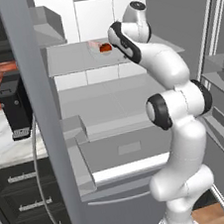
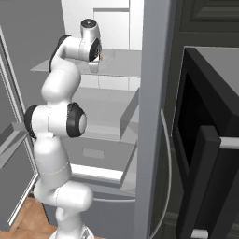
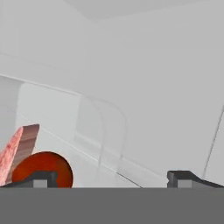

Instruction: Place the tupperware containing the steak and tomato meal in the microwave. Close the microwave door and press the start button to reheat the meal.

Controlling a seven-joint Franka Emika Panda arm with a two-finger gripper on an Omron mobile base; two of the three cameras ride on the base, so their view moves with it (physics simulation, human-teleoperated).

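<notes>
Wide-open two-finger gripper [image 3: 113,177] faced the small clear rectangular plastic tupperware [image 3: 94,131] just ahead, probably light, slippery, best pinched by its rim.

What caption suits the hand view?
Open tool nears the clear tupperware holding tomato and steak.
</notes>
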